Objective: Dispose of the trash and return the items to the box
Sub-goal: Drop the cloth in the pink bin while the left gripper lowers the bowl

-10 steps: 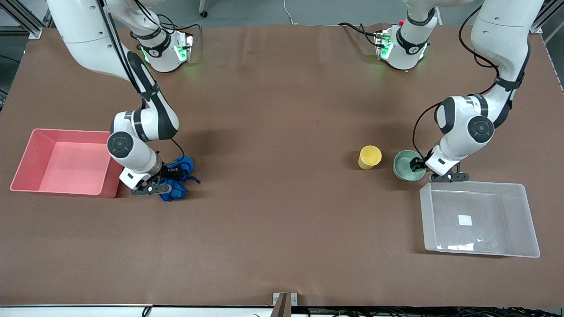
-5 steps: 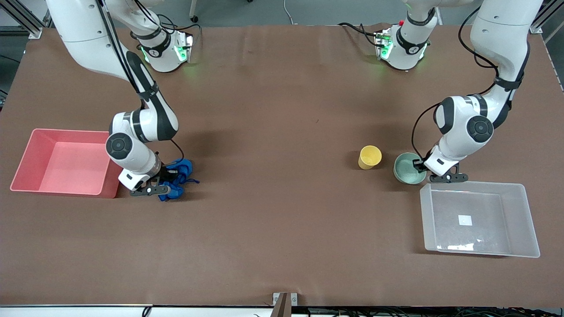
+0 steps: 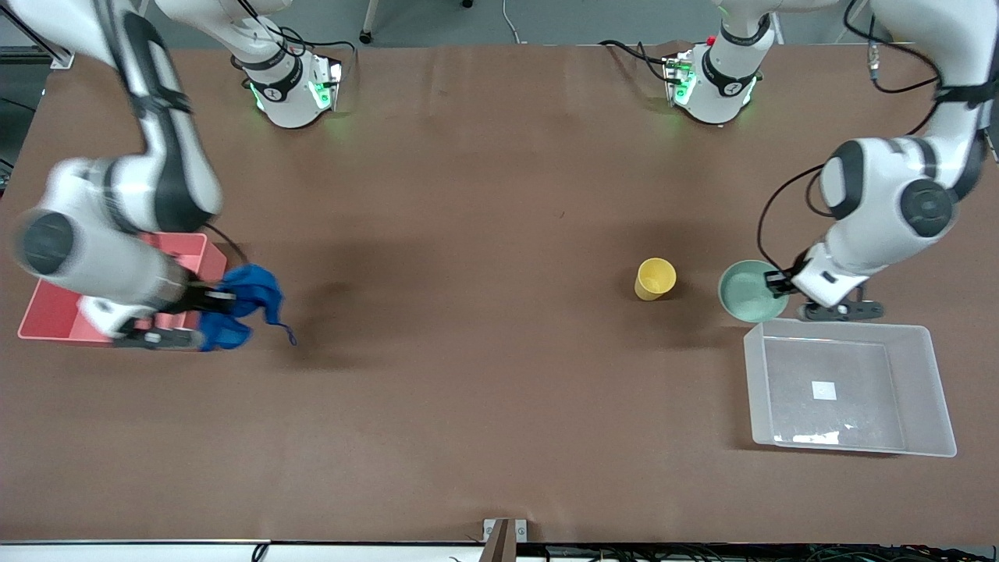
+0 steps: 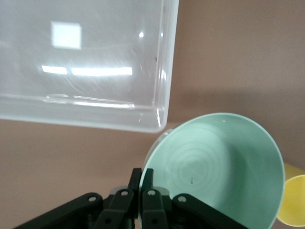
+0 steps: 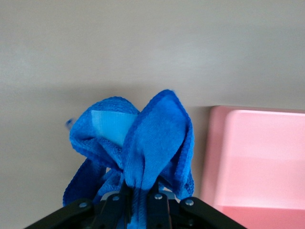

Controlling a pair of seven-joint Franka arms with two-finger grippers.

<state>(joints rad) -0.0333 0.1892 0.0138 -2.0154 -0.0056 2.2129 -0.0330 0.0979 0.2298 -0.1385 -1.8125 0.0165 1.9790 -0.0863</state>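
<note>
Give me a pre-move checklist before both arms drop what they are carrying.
1. Right pincer shut on the blue rag: ok.
2. Rag over the pink bin: not ok, it hangs beside the bin's wall.
3. Left pincer shut on the green bowl rim: ok.
4. Bowl over the clear tub: not ok, still beside its corner.
5. Yellow cup upright, untouched: ok.

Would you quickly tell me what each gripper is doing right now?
Left gripper: shut on the green bowl rim, beside the clear tub.
Right gripper: shut on the blue cloth, by the pink bin.
</note>
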